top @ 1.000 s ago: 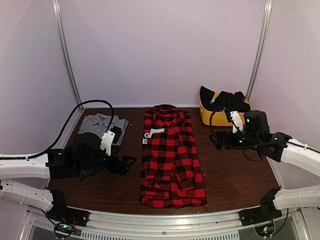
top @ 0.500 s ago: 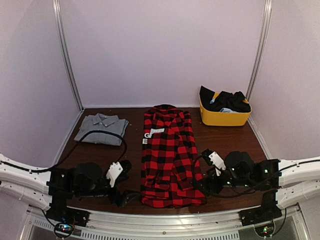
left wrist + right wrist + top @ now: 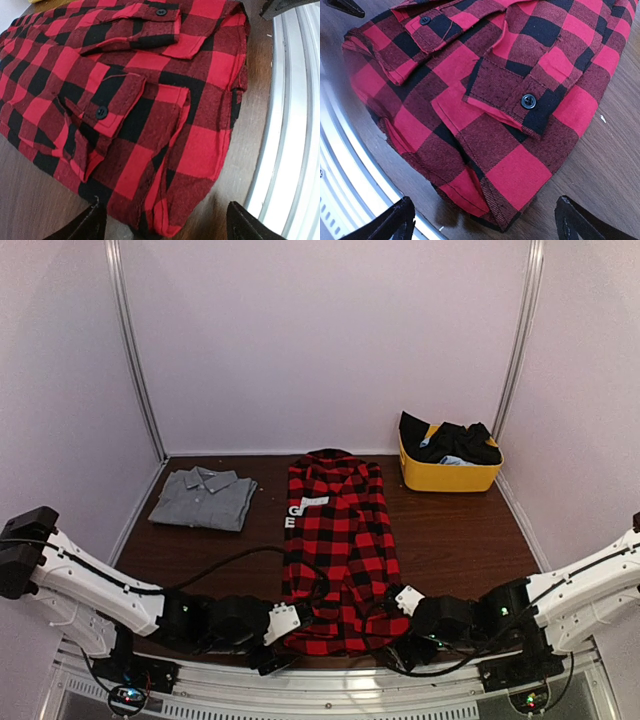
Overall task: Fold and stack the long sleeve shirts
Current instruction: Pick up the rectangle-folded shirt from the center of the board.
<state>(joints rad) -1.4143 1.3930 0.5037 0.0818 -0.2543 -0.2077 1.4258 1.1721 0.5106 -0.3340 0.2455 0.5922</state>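
Both arms reached low over the near edge of the tabletop (image 3: 460,550), squaring up to the near hem of the red-and-black flannel shirt (image 3: 340,550). The shirt lay as a long narrow strip down the middle, collar at the far end. Its buttoned cuffs (image 3: 102,112) were tucked onto the body.

The left end effector (image 3: 165,232) stood open at the hem's left corner, gripping nothing. The right end effector (image 3: 487,225) stood just as wide at the right corner, also empty. The grey collared shirt (image 3: 205,500) sat folded at the far left, well apart from the flannel. The yellow bin (image 3: 450,475) stood at the far right.

The lengthwise fold looked done, and the crosswise fold appeared to be the step in hand. The next move would likely call for each end effector to pinch all the layers at its corner. Both would then need to carry the hem evenly toward the collar, before the bundle went onto the grey shirt.

From above, the arms and their cables covered the hem corners. Neither wrist view showed whether a lower finger had slid under the cloth or only rested beside it. The dark contents of the bin could not be made out.
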